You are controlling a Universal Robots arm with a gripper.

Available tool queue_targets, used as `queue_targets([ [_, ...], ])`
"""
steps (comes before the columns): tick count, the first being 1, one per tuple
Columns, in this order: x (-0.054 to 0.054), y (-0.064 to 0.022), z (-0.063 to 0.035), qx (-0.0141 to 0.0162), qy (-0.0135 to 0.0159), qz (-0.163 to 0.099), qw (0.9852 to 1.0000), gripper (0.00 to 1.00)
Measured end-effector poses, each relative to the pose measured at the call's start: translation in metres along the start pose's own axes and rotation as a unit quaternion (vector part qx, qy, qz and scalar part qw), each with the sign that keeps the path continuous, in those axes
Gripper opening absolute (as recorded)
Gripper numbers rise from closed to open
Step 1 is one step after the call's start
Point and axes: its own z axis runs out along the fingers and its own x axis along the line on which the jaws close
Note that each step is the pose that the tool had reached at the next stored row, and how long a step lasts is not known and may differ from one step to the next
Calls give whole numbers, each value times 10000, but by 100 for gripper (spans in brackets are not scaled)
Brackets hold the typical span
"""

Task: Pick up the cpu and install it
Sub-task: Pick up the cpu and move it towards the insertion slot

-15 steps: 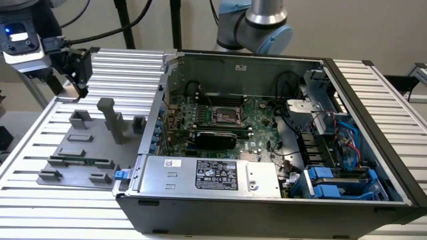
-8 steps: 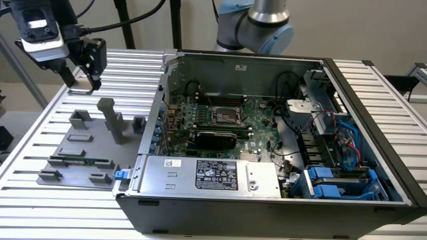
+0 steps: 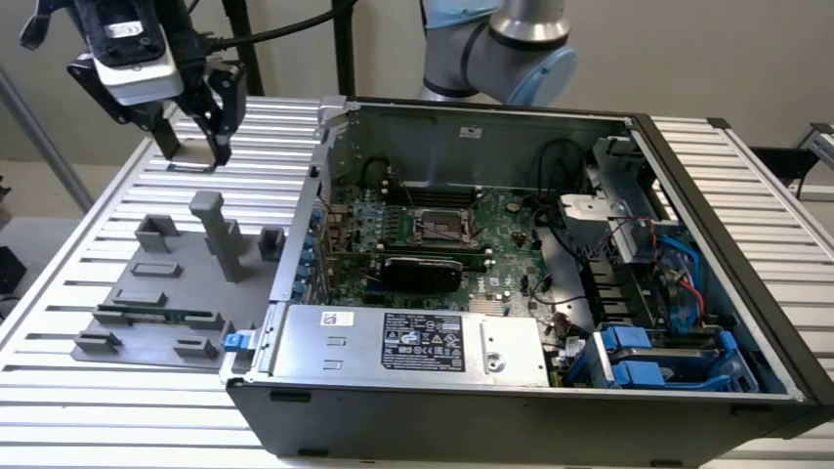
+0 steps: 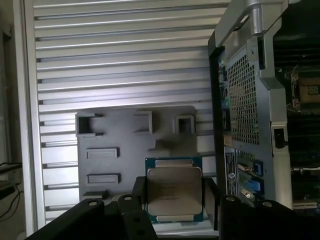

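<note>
- The cpu (image 4: 174, 192) is clamped between the two black jaws, one against each of two opposite edges. It is off the desk (image 3: 78, 391) and outside the computer case (image 3: 521, 401), up by the case's far corner on the exterior view's left.
- It lies flat and level, silvery lid facing up toward the wrist camera, with its green rim showing around the lid.
- It is close to square, so I can't pick out a real long axis. Its edges run in line with the jaws.
- The jaws are mostly open, no wider than the chip they hold.
- The wrist view shows the chip's whole top face, and under it the grey tray (image 4: 125, 165) with its empty pockets, beside the case's perforated back panel.
- From the exterior view the chip is only a thin pale sliver between the jaw tips.
- The exterior view takes in the open inside of the case, with the green board and its square socket (image 3: 440, 227) near the middle, well apart from the chip.
- It also shows a long green memory stick (image 3: 156, 315) on the tray, beside the case on the exterior view's left.
</note>
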Motion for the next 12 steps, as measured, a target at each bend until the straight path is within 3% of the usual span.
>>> queue_targets([
  [6, -273, 30, -35, -34, 4, 1, 10000, 55],
  [12, -544, 64, -48, -44, 5, 1, 10000, 55],
])
